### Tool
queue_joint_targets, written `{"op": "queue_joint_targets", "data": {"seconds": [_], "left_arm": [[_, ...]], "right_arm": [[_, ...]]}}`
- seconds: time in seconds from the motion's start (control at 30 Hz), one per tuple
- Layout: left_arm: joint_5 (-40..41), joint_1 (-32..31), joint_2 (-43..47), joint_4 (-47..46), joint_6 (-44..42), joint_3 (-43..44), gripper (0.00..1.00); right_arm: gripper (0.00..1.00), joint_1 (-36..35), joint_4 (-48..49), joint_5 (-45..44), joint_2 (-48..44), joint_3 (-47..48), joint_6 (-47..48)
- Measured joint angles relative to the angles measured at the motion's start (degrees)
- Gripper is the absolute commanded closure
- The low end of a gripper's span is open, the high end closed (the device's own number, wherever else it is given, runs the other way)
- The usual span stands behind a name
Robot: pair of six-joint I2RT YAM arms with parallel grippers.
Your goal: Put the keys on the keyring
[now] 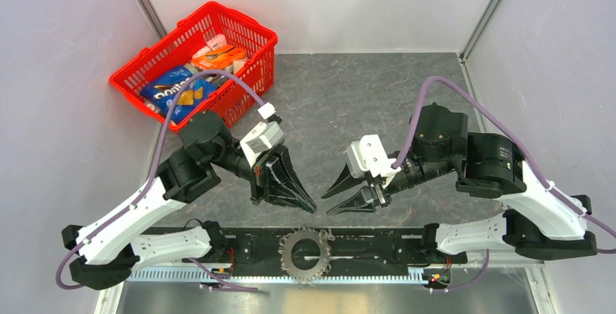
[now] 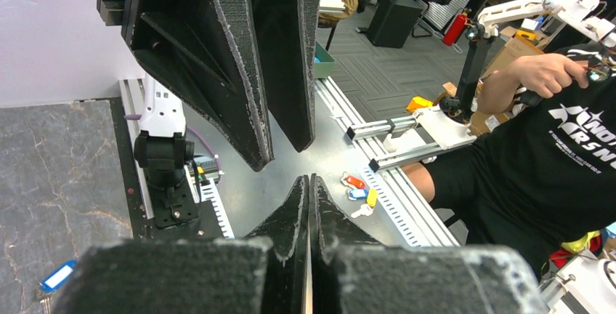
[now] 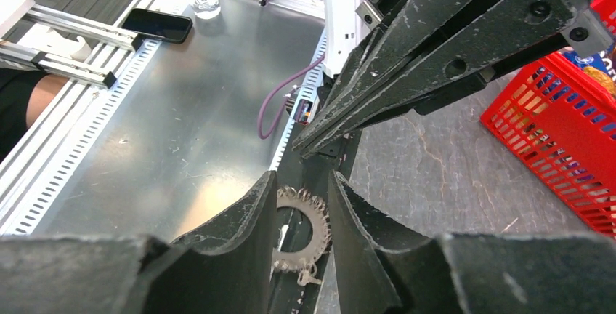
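The keyring [image 1: 305, 254], a flat silvery-grey metal ring with small loops round its edge, lies on the black base plate between the two arm bases. In the right wrist view the keyring shows below and between my open fingers, with one small key [image 3: 305, 276] sticking out at the near side. My right gripper [image 1: 327, 203] [image 3: 304, 177] is open and empty above it. My left gripper [image 1: 311, 207] [image 2: 309, 180] is shut, with nothing seen in it, tip to tip with the right one. A small blue-tagged key [image 2: 57, 276] lies on the grey mat.
A red basket [image 1: 196, 63] of snack packs stands at the back left and also shows in the right wrist view [image 3: 559, 132]. Red, blue and yellow key tags [image 2: 357, 187] lie on the metal bench beyond the near edge. A phone [image 3: 156, 25] lies there too. A person [image 2: 552, 139] sits close by.
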State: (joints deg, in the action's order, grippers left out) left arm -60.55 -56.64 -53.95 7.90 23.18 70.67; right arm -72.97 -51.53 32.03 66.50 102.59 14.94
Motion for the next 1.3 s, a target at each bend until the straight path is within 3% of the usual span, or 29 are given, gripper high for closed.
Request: {"op": "queue_joint_targets", "data": {"seconds": [0.17,0.4,0.53,0.83,1.1,1.3], "left_arm": [[0.8,0.0,0.0,3.9,-2.3,0.6,0.98],[8.1,0.0,4.7,9.8,-6.2,-2.3,0.98],[14.0,0.0,6.1,13.0,-8.3,-3.2,0.97],[44.1,0.0,15.7,19.3,-9.9,-13.1,0.56],[66.8,0.0,27.1,20.4,-9.8,-17.6,0.49],[76.0,0.0,30.9,20.3,-9.8,-23.1,0.48]], "right_arm": [[0.63,0.0,1.7,-2.9,-1.7,-3.6,-1.8],[0.54,0.0,8.2,-8.2,-11.0,-25.1,-8.0],[0.51,0.0,10.6,-11.6,-10.6,-31.0,-11.3],[0.47,0.2,16.6,-15.7,-7.3,-38.6,-18.6],[0.5,0.2,28.3,-19.8,0.7,-47.6,-26.5],[0.51,0.2,34.5,-22.9,8.4,-48.4,-30.9]]}}
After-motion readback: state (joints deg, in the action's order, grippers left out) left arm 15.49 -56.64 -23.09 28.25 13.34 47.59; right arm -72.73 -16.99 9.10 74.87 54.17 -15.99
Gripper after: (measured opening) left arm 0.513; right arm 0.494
